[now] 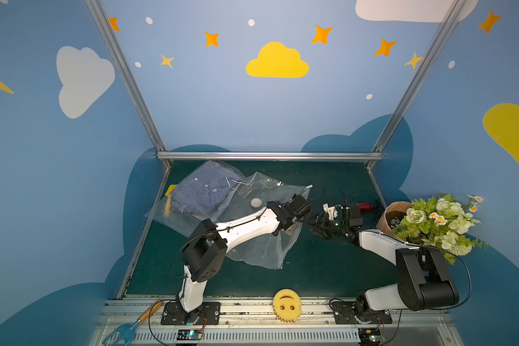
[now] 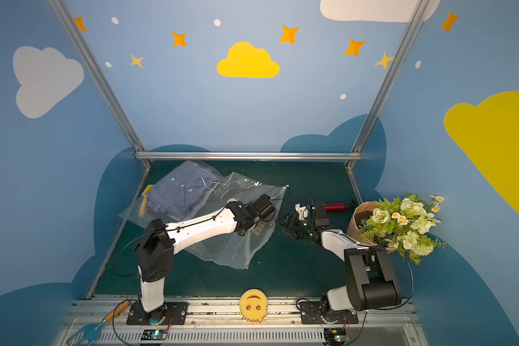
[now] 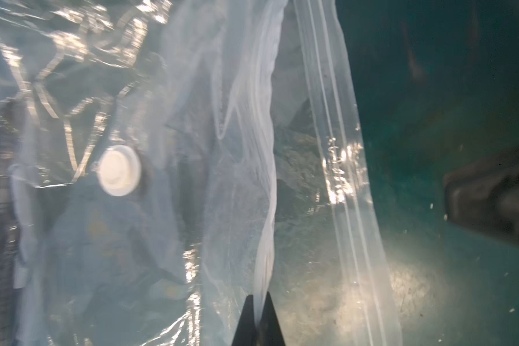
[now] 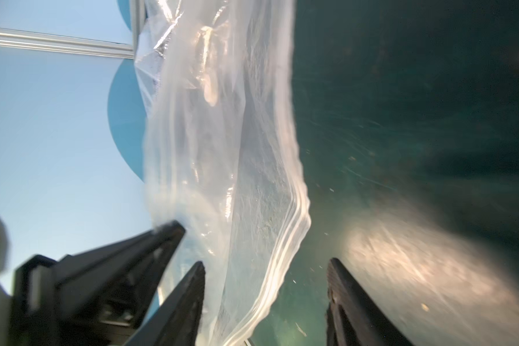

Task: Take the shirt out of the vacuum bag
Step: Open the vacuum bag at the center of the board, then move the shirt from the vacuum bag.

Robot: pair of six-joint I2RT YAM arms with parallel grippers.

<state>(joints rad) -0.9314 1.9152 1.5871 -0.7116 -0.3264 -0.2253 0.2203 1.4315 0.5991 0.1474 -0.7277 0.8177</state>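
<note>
Left gripper (image 3: pixel 257 313) is clamped shut, and a thin fold of the bag (image 3: pixel 192 125) is pinched between its black fingertips (image 3: pixel 246 323), close to the zip edge (image 3: pixel 339 185). From that pinch the plastic is drawn into a taut ridge, and this part of the bag appears to be raised off the table (image 1: pixel 318 269). Right gripper (image 4: pixel 266 263) is held open, with its jaws set well apart. In the right wrist view the zip edge (image 4: pixel 285 257) is seen hanging between them. Whether either finger is touched by the plastic cannot be told, and nothing is gripped there.

In both top views the bag (image 1: pixel 261 251) (image 2: pixel 231 254) is spread over the left half of the table, from the far left corner toward the middle. The shirt (image 1: pixel 198 194) (image 2: pixel 177 194), a blue check, is folded inside the bag at its far left end, well apart from both grippers. The valve (image 1: pixel 256 202) is set in the upper sheet, between the shirt and the left gripper, and it is also shown in the left wrist view (image 3: pixel 119 170). The slider (image 1: pixel 309 186) is seated at the far corner of the zip edge.

The two grippers are placed near each other at the bag's right side. A bouquet (image 1: pixel 441 221) is laid at the table's right edge, and a yellow sponge (image 1: pixel 286 304) is propped on the front rail.
</note>
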